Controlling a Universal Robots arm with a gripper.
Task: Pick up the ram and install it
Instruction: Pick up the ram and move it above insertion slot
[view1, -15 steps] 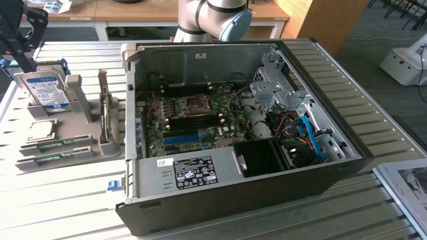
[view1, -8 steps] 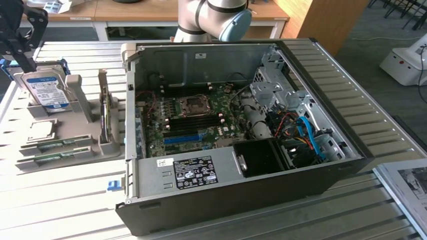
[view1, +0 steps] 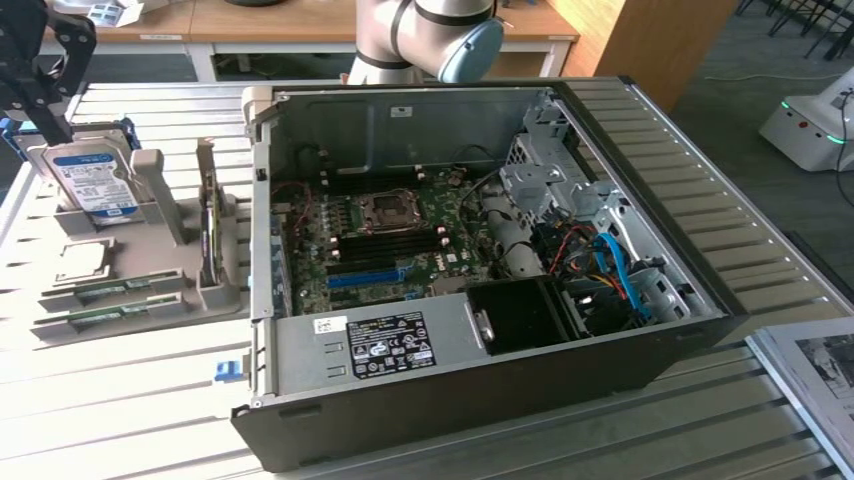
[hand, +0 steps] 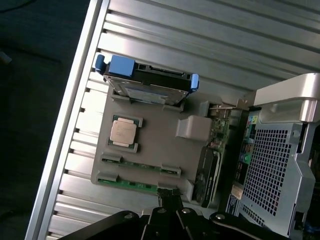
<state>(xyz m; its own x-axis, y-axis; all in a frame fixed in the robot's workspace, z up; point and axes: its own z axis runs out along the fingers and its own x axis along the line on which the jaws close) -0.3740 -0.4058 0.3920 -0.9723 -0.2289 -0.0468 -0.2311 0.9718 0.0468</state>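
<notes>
Slatted aluminium table (view1: 134, 400), bare slats around grey plastic tray (hand: 160, 145). Black gripper (hand: 169, 196) closed, empty, above tray; green ram stick (hand: 131, 183) lying in tray's edge slot, silver hard drive (view1: 94, 180) upright, open black computer case (view1: 441, 410) alongside.

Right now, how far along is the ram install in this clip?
Done: nothing visible; both ram sticks lie in the grey holder beside the open computer case. In hand: the hand is shut and empty, hovering above the holder. Left: picking a stick up and seating it on the motherboard.
</notes>
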